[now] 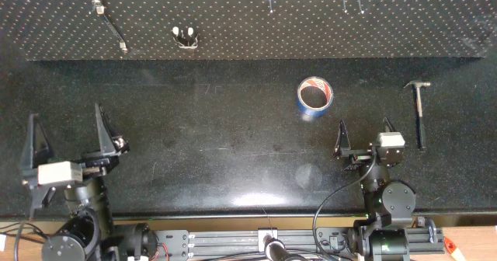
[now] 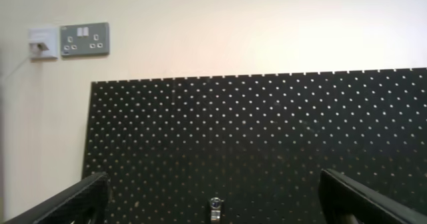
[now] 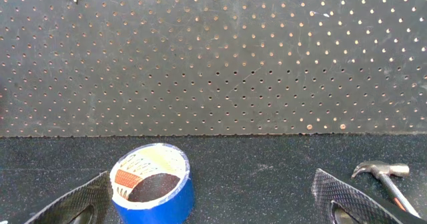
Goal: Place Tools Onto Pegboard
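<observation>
Right hand [image 1: 363,130] spread wide, tape roll [image 1: 314,96] at its ten o'clock, hammer [image 1: 418,113] at two. Best to line up squarely and pinch one wall. Left hand [image 1: 67,123] gapes too.

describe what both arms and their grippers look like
Both arms are black with round joint housings. The left gripper and right gripper each carry two thin tapered black fingers and a pale block at the wrist. A black cable loops beside the right arm's base.

tape roll [image 1: 314,97] and hammer [image 1: 419,117] lie well apart before the pegboard [image 1: 233,20]; passage between them.
</observation>
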`<state>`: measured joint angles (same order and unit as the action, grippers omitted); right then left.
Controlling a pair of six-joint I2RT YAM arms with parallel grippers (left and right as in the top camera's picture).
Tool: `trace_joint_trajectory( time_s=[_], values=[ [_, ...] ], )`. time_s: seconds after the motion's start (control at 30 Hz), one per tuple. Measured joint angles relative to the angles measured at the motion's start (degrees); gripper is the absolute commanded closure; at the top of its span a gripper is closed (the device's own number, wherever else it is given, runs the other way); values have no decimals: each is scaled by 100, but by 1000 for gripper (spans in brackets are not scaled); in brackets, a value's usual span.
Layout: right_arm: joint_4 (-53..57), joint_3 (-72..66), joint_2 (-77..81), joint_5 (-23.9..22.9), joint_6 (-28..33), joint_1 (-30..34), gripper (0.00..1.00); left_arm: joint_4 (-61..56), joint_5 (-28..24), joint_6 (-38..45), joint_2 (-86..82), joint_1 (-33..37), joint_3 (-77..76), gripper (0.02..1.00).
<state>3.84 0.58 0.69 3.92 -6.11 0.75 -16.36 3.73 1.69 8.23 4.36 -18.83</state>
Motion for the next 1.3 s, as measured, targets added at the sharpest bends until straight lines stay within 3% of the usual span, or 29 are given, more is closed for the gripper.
trace_joint_trajectory(
  time_s=[0.43,0.67,0.9,1.3],
  values=[
    [0,0,0,0,0,0,23,166,-125,0,-723,133,951,23],
    [0,0,0,0,0,0,25,1121,-269,0,-739,105,1847,23],
    [-2,0,-2,0,0,0,25,2041,-358,0,-748,101,1847,23],
    [0,0,0,0,0,0,25,2048,-385,-2,-750,101,1847,23]
  ],
)
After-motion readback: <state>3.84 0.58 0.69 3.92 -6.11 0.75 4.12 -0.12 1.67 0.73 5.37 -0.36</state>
